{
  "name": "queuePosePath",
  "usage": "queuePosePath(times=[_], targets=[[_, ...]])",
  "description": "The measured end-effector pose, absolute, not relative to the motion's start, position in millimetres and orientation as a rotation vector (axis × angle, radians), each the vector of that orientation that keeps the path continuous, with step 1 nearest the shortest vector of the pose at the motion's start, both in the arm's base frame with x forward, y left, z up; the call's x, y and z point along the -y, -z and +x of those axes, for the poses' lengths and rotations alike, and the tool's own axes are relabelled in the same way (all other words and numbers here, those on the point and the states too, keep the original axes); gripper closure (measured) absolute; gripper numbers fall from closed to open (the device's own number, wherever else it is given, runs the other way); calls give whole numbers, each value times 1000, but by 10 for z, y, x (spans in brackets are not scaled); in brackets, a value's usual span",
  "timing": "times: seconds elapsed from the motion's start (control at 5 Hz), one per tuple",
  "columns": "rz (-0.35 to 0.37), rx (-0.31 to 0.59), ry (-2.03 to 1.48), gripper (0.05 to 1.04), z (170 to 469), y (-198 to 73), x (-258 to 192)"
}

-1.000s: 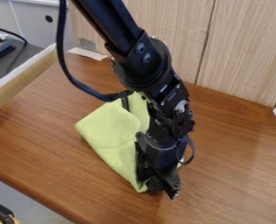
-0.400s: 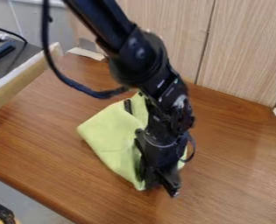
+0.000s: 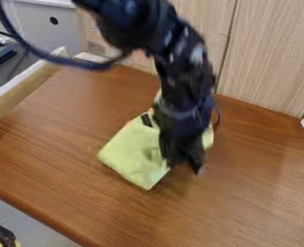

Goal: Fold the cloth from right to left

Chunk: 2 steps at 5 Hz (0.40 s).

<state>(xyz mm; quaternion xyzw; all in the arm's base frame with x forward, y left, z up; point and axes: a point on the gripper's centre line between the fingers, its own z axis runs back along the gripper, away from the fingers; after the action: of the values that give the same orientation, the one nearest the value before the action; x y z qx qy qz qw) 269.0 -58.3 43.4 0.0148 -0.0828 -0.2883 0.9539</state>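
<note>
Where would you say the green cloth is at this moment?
In the camera view, the cloth is on the wooden table, mostly left of the image centre, partly hidden by the gripper.

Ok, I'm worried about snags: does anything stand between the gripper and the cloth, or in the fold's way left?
Nothing visible does: the gripper is over the right part of the cloth, and I see nothing blocking the fold leftward.

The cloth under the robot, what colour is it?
The cloth is light yellowish green, seen in the camera view.
</note>
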Motion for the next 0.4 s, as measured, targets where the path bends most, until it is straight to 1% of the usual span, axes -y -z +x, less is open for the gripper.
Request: queuePosePath(times=[0.2,0.4], targets=[[4,216,486,1015,2949,-641,325],[10,241,380,1015,3131,-713,-37]])
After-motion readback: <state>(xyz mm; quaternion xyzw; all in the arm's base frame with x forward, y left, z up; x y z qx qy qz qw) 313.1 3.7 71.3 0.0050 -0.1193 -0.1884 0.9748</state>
